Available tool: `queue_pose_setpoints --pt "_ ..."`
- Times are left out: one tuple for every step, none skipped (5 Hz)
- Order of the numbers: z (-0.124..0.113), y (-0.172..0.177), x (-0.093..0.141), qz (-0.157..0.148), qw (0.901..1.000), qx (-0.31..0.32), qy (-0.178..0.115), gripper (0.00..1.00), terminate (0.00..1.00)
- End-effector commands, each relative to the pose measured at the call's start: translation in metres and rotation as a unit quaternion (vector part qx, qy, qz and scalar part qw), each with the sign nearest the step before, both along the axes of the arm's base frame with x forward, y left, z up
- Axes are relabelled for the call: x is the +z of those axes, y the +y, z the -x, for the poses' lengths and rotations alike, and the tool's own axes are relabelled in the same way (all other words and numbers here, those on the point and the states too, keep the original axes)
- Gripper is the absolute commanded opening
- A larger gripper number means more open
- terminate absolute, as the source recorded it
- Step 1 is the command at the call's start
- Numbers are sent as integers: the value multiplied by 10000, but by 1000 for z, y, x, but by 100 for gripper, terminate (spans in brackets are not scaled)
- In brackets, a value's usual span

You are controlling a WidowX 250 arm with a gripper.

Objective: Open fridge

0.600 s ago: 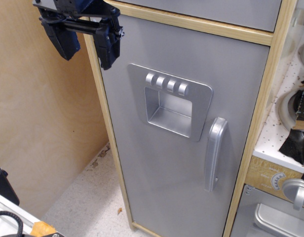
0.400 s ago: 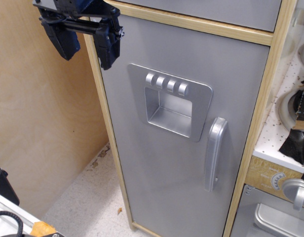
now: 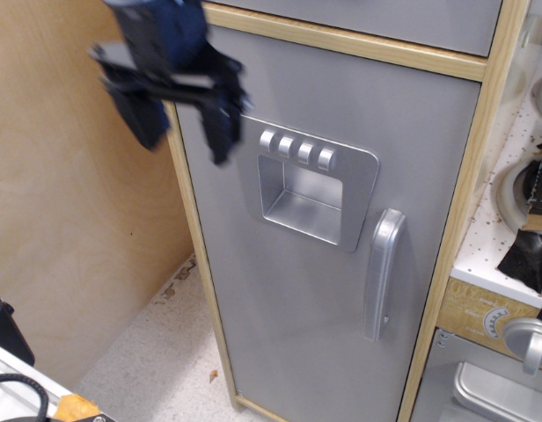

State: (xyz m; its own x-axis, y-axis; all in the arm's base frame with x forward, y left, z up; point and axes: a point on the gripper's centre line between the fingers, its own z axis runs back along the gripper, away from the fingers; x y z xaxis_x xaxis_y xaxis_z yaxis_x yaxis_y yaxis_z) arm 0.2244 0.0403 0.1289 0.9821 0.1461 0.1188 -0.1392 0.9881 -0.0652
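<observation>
Light plywood wall [image 3: 69, 220] on the left, bare and upright. Speckled pale floor [image 3: 157, 352] below it, with small crumbs near the corner. Black cable [image 3: 16, 391] and an orange piece [image 3: 77, 410] at bottom left. White perforated board [image 3: 509, 211] on the right with black tape strips [image 3: 528, 251]. Small silver oven door [image 3: 491, 387] underneath, with round dial [image 3: 495, 323] above it.

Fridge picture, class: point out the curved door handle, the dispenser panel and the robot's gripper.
door handle [image 3: 383, 272], the only camera view, middle of its curved silver bar
dispenser panel [image 3: 308, 180], same view, inside its recessed tray
gripper [image 3: 185, 123], same view, blurred, gap between its two dark fingers
</observation>
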Motion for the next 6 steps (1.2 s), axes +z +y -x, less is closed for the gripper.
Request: queue_pose_setpoints --pt "-22 -70 -22 298 9993 -81 -196 100 0" --pt "-35 -96 -41 602 9979 -125 -202 100 0" --pt "-49 -108 -67 591 9971 -278 -379 100 0" --pt "-61 -103 -84 428 9961 -396 -659 100 0" --pt "-72 -99 -97 246 9954 -290 -876 100 0" --pt "-86 -100 -103 281 9942 -297 -994 100 0"
